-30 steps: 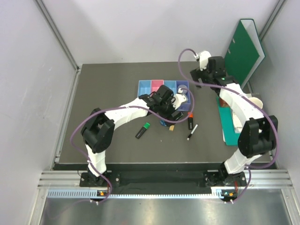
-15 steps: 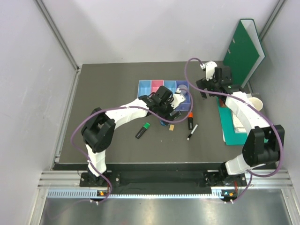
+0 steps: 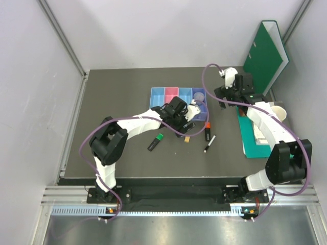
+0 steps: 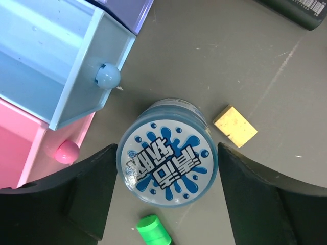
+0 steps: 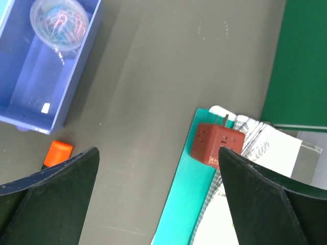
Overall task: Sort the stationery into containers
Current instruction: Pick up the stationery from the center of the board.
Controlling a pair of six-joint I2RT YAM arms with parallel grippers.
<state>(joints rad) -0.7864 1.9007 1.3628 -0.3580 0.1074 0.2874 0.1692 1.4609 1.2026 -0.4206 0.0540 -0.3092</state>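
Jaws of left gripper (image 4: 166, 196) straddle blue tin (image 4: 167, 152), apart; right gripper (image 5: 158, 204) gapes empty.

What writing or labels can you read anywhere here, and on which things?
Round tin: bold black lettering on its lid, apparently Korean and seen upside down; I cannot read it.
Black highlighter: a barcode with digits, too small to read.
Papers on the teal tray: print too blurred.

White arms (image 3: 138, 122) with black joints and looping purple cables (image 3: 204, 76).
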